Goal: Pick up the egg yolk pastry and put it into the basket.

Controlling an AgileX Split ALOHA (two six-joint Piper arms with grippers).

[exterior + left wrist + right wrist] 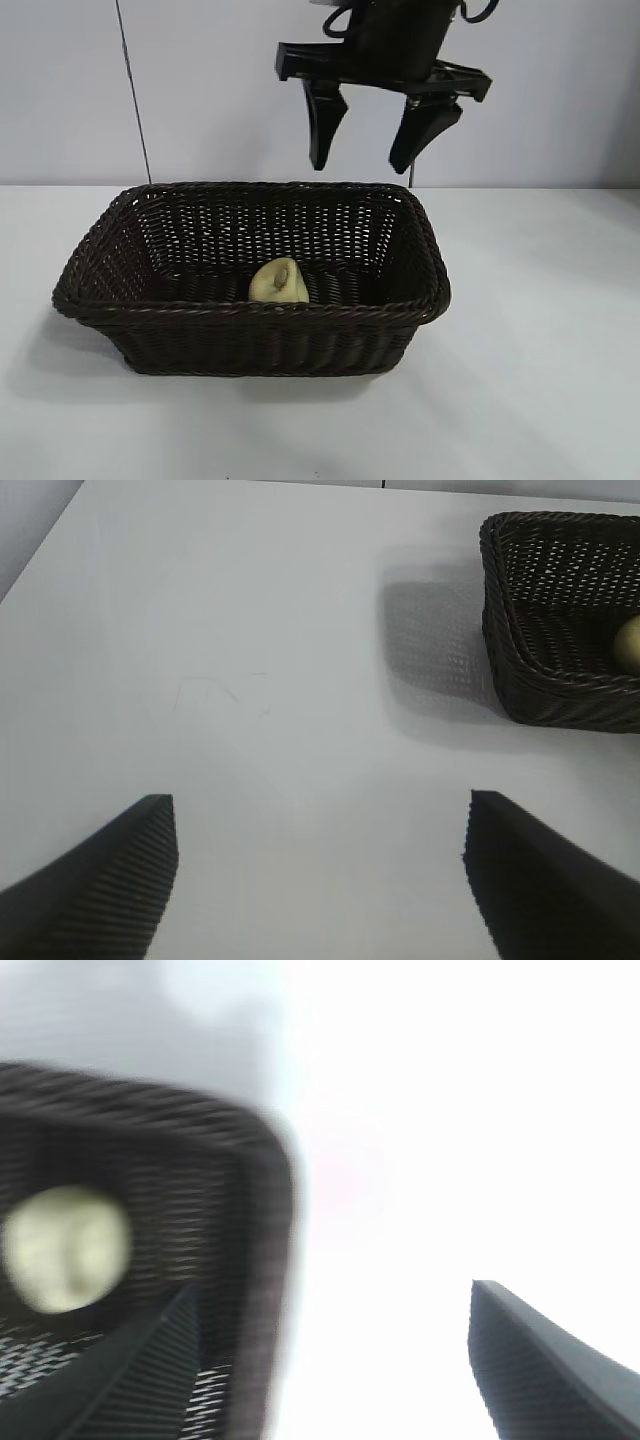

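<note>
The pale-yellow egg yolk pastry (278,281) lies tilted on the floor of the dark brown woven basket (250,311), near its front wall. My right gripper (360,165) hangs open and empty well above the basket's back right part. In the right wrist view the pastry (65,1248) shows inside the basket (265,1260), and the open gripper (332,1295) holds nothing. My left gripper (320,800) is open and empty over bare table, away from the basket (540,690). The pastry (630,643) shows at that view's edge.
The basket stands on a white table (540,380) in front of a pale wall. A thin dark seam (133,90) runs down the wall at the back left. The left arm does not show in the exterior view.
</note>
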